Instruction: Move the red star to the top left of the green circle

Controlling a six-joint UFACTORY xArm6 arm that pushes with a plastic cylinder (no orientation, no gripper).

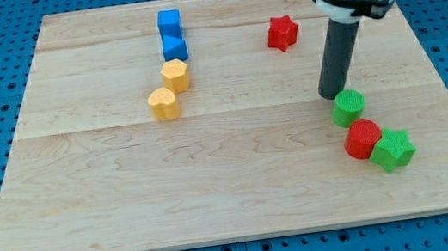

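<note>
The red star (281, 33) lies near the view's top, right of centre. The green circle (348, 108) sits at the view's right, below the star. My tip (330, 94) stands just above and left of the green circle, very close to it, and well below and right of the red star.
A red circle (363, 138) and a green star (393, 149) sit touching, just below the green circle. A blue cube, a blue triangle and two yellow blocks (175, 75) (163, 104) form a line at the view's upper left. The wooden board (87, 204) has edges all around.
</note>
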